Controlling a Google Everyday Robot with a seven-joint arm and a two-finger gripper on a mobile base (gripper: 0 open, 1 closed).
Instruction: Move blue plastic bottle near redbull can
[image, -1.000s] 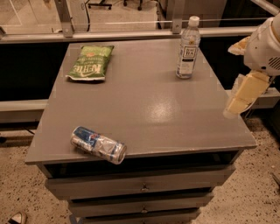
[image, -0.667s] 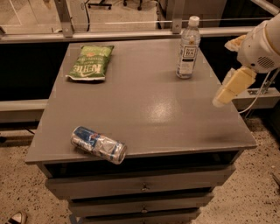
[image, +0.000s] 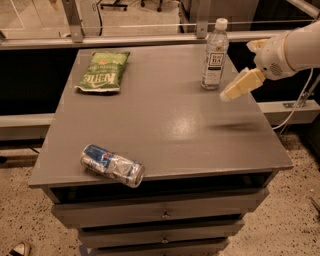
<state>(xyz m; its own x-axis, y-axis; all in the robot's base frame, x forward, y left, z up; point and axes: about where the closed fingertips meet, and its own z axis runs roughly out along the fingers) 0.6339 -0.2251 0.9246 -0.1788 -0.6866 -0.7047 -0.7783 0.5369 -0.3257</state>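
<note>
Upper right of the frame, the clear plastic bottle (image: 215, 55) stands upright on the desk (image: 165, 115) with the gripper (image: 241, 85) hovering just beside it (open), so a sideways nudge could topple it, well apart from the redbull can (image: 112, 165) lying lower left.

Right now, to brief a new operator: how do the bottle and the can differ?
The bottle stands upright at the far right; the can lies on its side near the front left edge. The bottle is tall and clear with a white cap; the can is shorter, blue-silver and dented. The gripper hovers beside the bottle, far from the can. Both sit on the grey table.
</note>
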